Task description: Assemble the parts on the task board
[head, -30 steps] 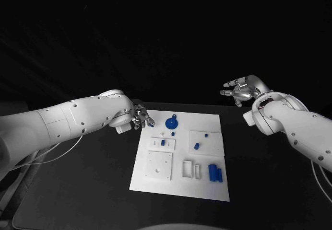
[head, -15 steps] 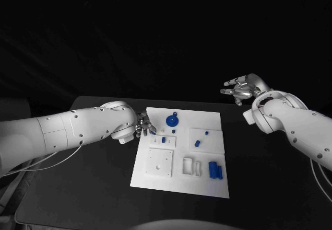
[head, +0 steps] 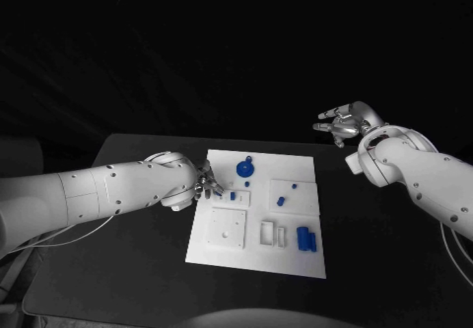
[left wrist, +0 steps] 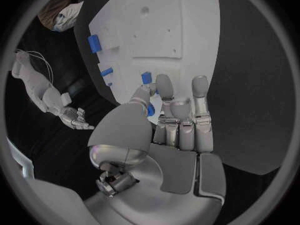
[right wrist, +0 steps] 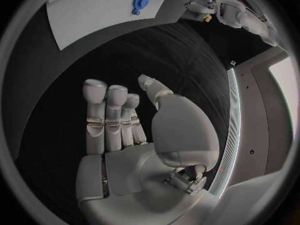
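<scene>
Your left hand [head: 204, 183] sits at the board's left edge, at about ten o'clock from the board's middle. In the left wrist view it [left wrist: 178, 120] pinches a small blue part [left wrist: 150, 109] between thumb and a finger, while the other fingers reach out flat over the white task board [left wrist: 187, 20]. Which way that pinched part points you cannot tell; most of it is hidden.

The task board [head: 296, 256] lies on the black table [head: 128, 273] with its long axis running from six to twelve o'clock. A round blue part [head: 245, 169] lies at about eleven o'clock on it, a small blue peg [head: 281, 201] sits near the middle, and two blue bars [head: 307, 239] lie side by side at about five o'clock, their lengths running along the board.

Your right hand [head: 343, 123] hangs off the board at about one o'clock, well apart from it, fingers spread and holding nothing.

Compared with a second ago, your left arm has moved toward you over the board, while your right hand has barely moved.
</scene>
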Robot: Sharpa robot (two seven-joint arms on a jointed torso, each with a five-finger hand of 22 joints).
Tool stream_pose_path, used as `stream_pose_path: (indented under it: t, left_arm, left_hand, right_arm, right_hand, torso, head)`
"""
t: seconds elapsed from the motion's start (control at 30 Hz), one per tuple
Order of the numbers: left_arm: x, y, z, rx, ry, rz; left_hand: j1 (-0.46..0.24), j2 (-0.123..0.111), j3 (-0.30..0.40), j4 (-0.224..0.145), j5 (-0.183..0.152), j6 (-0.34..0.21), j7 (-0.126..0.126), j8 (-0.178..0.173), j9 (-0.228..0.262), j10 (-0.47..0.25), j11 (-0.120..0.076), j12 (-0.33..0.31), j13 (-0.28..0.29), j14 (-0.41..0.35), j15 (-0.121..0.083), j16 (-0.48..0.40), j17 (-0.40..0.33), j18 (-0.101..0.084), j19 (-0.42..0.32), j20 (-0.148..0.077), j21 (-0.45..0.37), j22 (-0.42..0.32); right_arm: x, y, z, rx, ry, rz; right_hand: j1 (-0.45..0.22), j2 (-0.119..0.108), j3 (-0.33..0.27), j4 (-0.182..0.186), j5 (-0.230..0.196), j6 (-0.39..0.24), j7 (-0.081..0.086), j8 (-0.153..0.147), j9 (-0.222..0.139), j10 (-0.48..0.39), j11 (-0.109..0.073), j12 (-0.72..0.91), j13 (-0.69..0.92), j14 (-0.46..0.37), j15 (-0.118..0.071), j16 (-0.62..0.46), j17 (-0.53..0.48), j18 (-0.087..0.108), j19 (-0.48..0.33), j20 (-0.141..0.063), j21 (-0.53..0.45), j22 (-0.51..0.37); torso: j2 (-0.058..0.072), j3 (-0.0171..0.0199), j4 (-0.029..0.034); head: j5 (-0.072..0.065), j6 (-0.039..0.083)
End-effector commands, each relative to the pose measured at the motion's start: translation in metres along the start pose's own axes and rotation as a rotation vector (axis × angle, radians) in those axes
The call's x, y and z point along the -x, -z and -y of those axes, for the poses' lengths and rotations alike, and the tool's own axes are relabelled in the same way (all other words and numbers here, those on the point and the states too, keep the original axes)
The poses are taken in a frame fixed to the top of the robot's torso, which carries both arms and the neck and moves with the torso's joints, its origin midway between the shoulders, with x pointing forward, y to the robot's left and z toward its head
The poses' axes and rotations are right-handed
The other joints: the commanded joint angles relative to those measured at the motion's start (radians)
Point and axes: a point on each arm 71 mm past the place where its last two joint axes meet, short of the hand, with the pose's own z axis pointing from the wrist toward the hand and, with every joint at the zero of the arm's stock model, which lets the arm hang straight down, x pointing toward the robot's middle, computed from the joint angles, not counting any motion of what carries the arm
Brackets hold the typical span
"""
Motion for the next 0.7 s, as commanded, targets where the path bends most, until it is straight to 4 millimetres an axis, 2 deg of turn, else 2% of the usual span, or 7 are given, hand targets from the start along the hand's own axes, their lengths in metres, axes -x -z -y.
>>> stream_pose_path:
  t: [0.03, 0.7]
  left_arm:
    - [-0.0008, 0.0001, 0.0015, -0.008, -0.034, 0.028]
    - [-0.0100, -0.0054, 0.0010, -0.006, -0.045, 0.025]
  left_hand:
    - [0.001, 0.013, 0.053, -0.048, 0.003, 0.062, -0.054, 0.006, 0.093, 0.044, -0.009, 0.003, -0.001, 0.007, 0.002, 0.004, 0.001, 0.017, 0.004, 0.001, 0.003, 0.020]
    - [-0.004, 0.013, 0.057, -0.055, 0.005, 0.062, -0.054, 0.005, 0.092, 0.044, -0.009, 0.004, -0.003, 0.008, 0.001, 0.000, 0.000, 0.018, 0.003, 0.001, 0.005, 0.020]
  right_arm:
    - [-0.0018, 0.0001, -0.0010, 0.006, 0.002, -0.014]
    - [-0.0027, 0.0002, -0.0015, 0.007, 0.001, -0.016]
  right_hand:
    - [-0.008, 0.003, -0.001, 0.002, 0.007, 0.005, 0.001, -0.003, -0.001, -0.004, -0.002, -0.005, 0.000, 0.006, 0.000, -0.005, 0.001, 0.015, 0.050, -0.007, -0.002, -0.002]
    - [-0.008, 0.003, -0.001, 0.002, 0.007, 0.005, 0.001, -0.003, -0.001, -0.004, -0.002, -0.005, 0.000, 0.006, 0.000, -0.005, 0.001, 0.015, 0.050, -0.007, -0.002, -0.002]
  torso:
    - [0.000, 0.0004, -0.0004]
    - [0.000, 0.0006, -0.0009]
  head:
    - [0.001, -0.001]
    - [0.000, -0.005]
